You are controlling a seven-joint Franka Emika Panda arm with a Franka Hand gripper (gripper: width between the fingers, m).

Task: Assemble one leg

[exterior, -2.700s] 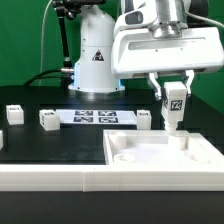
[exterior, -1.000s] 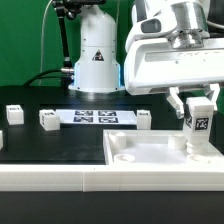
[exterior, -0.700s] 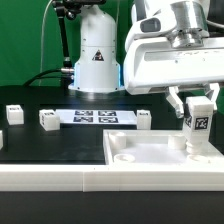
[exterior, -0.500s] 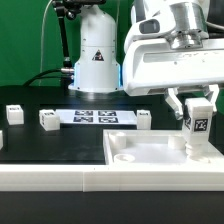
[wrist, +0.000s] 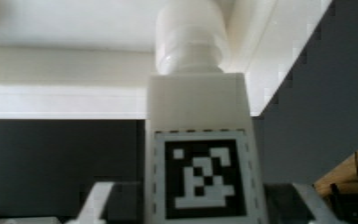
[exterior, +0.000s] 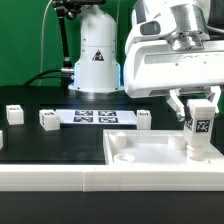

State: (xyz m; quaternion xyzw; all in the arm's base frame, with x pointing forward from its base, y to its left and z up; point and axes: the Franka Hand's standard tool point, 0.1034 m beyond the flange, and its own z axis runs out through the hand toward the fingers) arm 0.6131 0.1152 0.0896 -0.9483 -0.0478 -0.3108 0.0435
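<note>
Clamping the leg (exterior: 200, 146) by its upper part, the tool (exterior: 199, 113) had its two fingers (exterior: 178, 103) drawn in close against the post's sides, with nothing else in its hold. The leg stood upright at the exterior view's right, over the near right corner of the panel (exterior: 150, 152), its tag (exterior: 201, 127) facing the camera. Its foot seemed to sit at the corner recess, though whether it touched could not be told. The panel lay on the near part of the black counter (exterior: 40, 140). Farther back lay the marker board (exterior: 95, 117), with small white blocks (exterior: 49, 120) on the counter on either side of it. In the wrist view the leg (wrist: 202, 110) filled the middle, its tag (wrist: 202, 180) toward the lens, with the white panel (wrist: 51, 70) beyond it.
</note>
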